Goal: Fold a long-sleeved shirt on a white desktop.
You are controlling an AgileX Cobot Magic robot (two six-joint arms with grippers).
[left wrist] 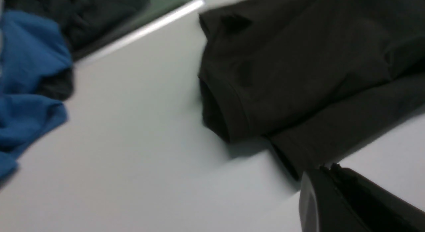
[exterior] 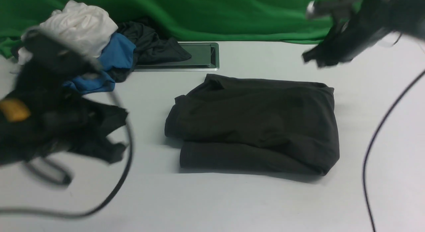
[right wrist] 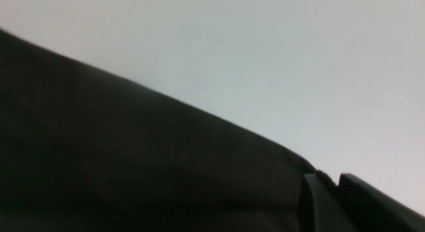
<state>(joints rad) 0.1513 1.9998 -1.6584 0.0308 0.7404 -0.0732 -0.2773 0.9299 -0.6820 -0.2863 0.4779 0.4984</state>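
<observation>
The long-sleeved shirt lies folded into a dark charcoal-brown rectangle in the middle of the white desktop. My left gripper hovers blurred to the shirt's left, clear of it. In the left wrist view the left gripper is shut with nothing in it, and the shirt lies beyond its tips. My right gripper hangs blurred above the table past the shirt's far right corner. In the right wrist view the right gripper has its fingers almost together, holding nothing, beside the shirt.
A pile of garments sits at the back left: white, blue and dark grey-black. The dark one overlaps the silver-rimmed panel. A green backdrop closes the far edge. Black cables trail across both sides.
</observation>
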